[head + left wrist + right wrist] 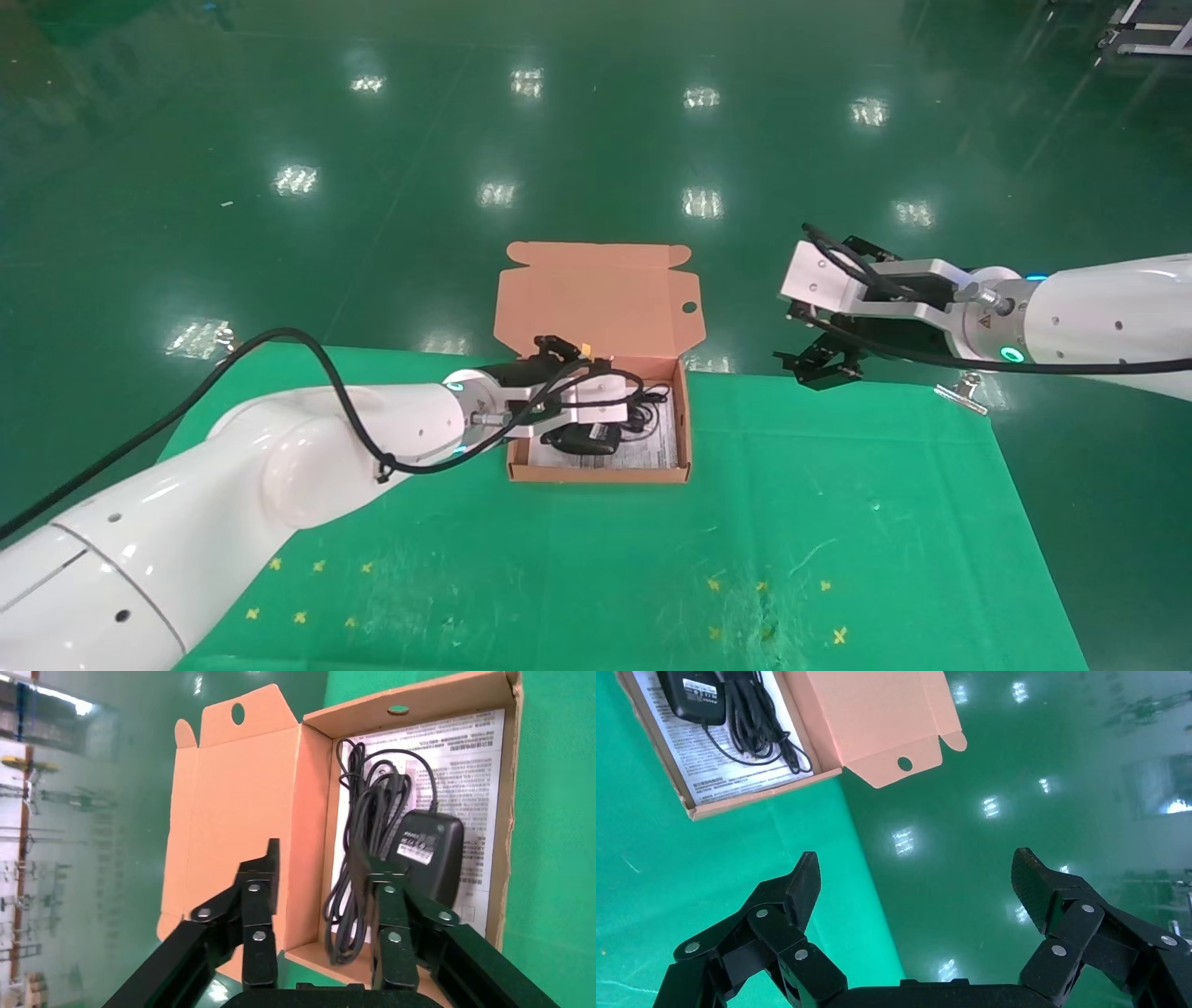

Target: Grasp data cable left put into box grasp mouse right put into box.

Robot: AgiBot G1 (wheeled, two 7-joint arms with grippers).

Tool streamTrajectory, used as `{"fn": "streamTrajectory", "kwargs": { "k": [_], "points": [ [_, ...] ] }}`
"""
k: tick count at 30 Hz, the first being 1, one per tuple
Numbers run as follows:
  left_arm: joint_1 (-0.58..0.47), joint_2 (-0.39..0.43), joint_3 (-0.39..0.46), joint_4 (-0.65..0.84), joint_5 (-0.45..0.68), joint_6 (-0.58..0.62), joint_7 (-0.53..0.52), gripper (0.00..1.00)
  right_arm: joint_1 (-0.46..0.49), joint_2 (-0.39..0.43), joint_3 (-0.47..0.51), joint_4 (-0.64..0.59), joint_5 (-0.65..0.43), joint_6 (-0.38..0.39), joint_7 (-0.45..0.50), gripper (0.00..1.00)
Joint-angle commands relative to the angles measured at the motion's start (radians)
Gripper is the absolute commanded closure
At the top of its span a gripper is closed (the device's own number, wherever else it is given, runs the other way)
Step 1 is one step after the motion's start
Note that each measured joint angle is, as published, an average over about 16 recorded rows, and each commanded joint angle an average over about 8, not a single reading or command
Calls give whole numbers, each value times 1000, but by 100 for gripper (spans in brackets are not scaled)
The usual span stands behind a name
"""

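So, left to right, everything placed against the box:

Left arm: reaches in from the box's left side, wrist over the left wall.
Left gripper (pixel 320 881): hangs over the left part of the box with its jaws apart and nothing between them. In the left wrist view one finger (pixel 260 903) is in front of the lid side and the other is in front of the cable bundle.
Box (pixel 684 438): salmon-orange carton at the far edge of the green cloth, lid (pixel 596 294) swung open and standing up at the back, round hole near the lid's right edge. A white printed leaflet (pixel 478 748) lines the floor.
Data cable (pixel 365 818): black looped bundle lying inside the box on the leaflet, along the lid side, right beside the mouse.
Mouse (pixel 425 853): black, inside the box on the leaflet, pale label patch facing up, its thin cord mixed in with the cable loops so they can't be told apart cleanly.
Right gripper (pixel 819 363): up in the air to the right of the box, well clear of it, near the cloth's far edge. Jaws spread wide, empty.
Silver clip (pixel 964 391): on the cloth's far right corner, further right of the box than the gripper.
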Motion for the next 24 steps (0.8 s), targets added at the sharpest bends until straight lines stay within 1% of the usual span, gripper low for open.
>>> {"fn": "streamTrajectory", "kwargs": {
  "k": [1,7,10,13,17,24],
  "points": [
    [2,-9,1,-13,-3,3,0,0,-2,0,1,-2,3,1,1,0],
    [-87,-30,-41,12,-10,-27,-51,0,50,15,11,11,-38,5,-17,0],
    [-132,-35,-61,42,-13,-47,-76,0,75,20,9,28,-69,-6,-39,0],
    [-150,-44,-77,53,-30,-47,-88,0,78,23,18,40,-74,-23,-55,0],
    [-139,-74,-111,37,-84,-8,-88,0,48,32,63,51,-36,-62,-77,0],
    [-72,-154,-193,-32,-228,117,-73,0,-48,54,187,64,94,-158,-120,0]
  ]
}}
